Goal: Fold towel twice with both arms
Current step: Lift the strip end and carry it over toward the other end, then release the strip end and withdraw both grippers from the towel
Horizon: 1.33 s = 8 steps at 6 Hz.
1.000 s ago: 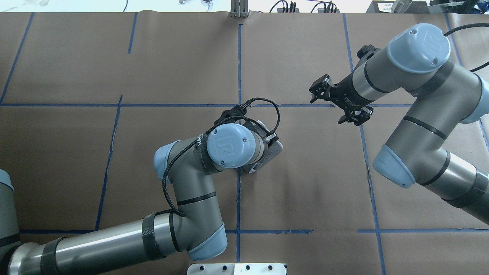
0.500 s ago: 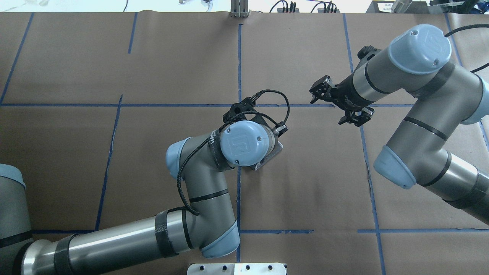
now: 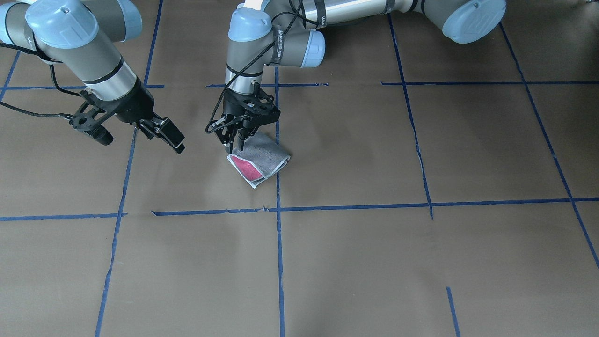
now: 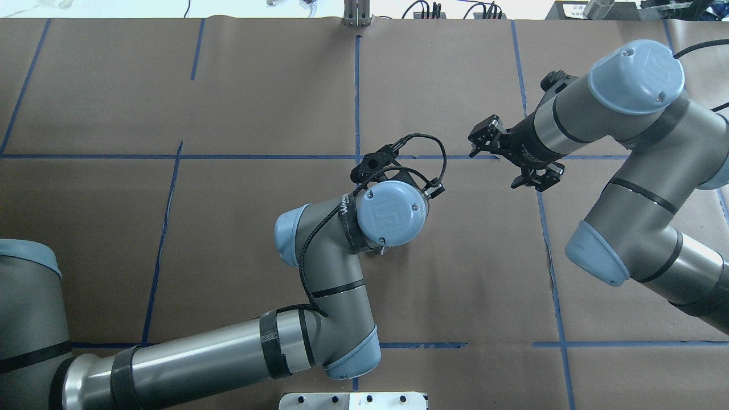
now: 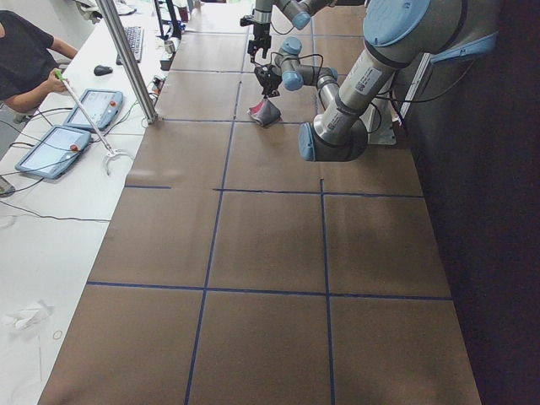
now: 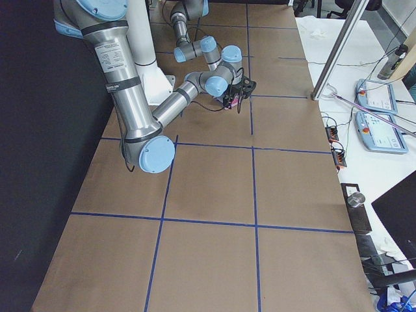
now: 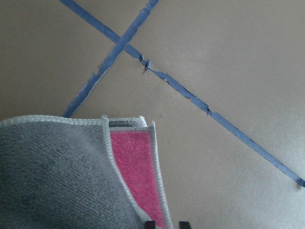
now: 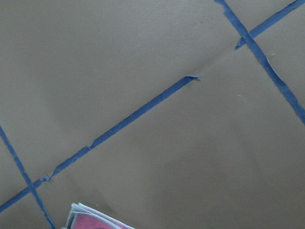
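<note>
1. Exterior front-facing view: the towel [image 3: 264, 157] sits on the table [image 3: 374, 257] as a small folded packet, grey face out. A pink strip shows along the side facing the right arm, and the packet lies across a blue tape line [image 3: 279, 201]
2. We see the left end effector [image 3: 235, 146] angled down at the packet's edge on the robot's side. Its fingers are close together. In the left wrist view the pale edging runs in between the two tips, so we read it as letting go of the towel's edge, with that side looking slightly raised
3. The right end effector [image 3: 142, 142] is released, fingers spread wide. It hangs above bare table, well apart from the towel, holding nothing
4. Key relation: the towel is directly under the left end effector and spreads away from it toward the operators' side. From the right end effector it lies off toward the robot's left. The left arm is clearly the nearer one
5. Long axis: the packet looks close to square, set diagonal to the tape grid, so we cannot name a clear long axis. The pink strip marks one edge only
6. Our judgement: both folds look about done, with layers stacked in the wrist view. The next move likely calls for fully letting go and lifting clear without dragging the top layer open
</note>
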{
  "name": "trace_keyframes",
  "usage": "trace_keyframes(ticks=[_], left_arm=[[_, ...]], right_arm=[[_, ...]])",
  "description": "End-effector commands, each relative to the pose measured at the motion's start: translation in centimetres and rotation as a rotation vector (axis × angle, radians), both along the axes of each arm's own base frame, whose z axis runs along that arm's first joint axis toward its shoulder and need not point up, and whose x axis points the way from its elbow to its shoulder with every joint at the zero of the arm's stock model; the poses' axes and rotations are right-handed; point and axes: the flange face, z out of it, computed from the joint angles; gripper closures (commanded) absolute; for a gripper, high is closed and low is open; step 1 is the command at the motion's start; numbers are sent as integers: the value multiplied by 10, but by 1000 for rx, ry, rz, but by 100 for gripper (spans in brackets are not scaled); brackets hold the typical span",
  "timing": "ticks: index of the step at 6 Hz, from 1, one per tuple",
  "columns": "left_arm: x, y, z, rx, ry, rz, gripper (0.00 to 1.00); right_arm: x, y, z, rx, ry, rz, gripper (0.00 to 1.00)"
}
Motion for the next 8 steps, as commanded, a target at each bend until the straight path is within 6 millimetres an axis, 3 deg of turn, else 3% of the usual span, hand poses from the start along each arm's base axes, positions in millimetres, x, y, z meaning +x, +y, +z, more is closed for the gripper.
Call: trace_keyframes(ticks=[1,2,3,4,5,6,8], left_arm=[[-7,0,-14,24,30,-6,0],[-39,6,-21,43,85,-10,0],[-75,6,-3,54,107,-26,0],[-100,2,18,115,69,15,0],[-137,-20,60,152,6,147,0],[-192,-44,108,150,-19,267,0],[-323,-48,205,242,-96,436,0]], right_arm=[[6,4,7,-6,5,2,0],[19,6,12,-4,7,13,0],[44,7,29,47,28,-33,0],[73,-1,48,82,35,-82,0],[108,-5,71,126,41,-143,0],[141,-6,97,174,50,-198,0],[205,5,167,304,117,-331,0]])
